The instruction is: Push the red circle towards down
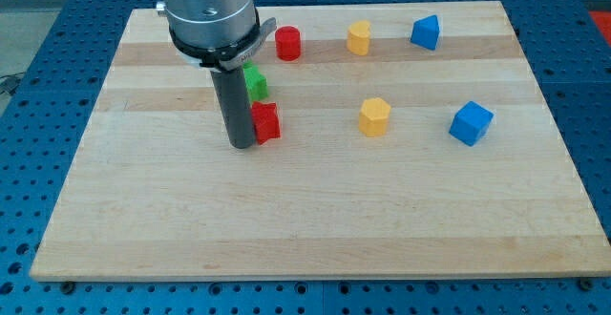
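red blocks — 2 (287,43) (266,122) | yellow blocks — 2 (359,38) (375,116) | blue blocks — 2 (426,32) (471,123) | green block — 1 (255,82)

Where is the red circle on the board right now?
The red circle sits near the view's top edge of the board, left of centre, just left of the yellow heart-like block and up-right of the green block; my tip is lower, beside the other red block.

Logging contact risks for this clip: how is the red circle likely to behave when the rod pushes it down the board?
The red circle stands upright, squat and flat-bottomed, so it will probably slide rather than tip or roll. Its round wall may let it slip sideways off an off-centre push. The board looks smooth, so little drag is likely. My tip is beside the red block, not at the circle.
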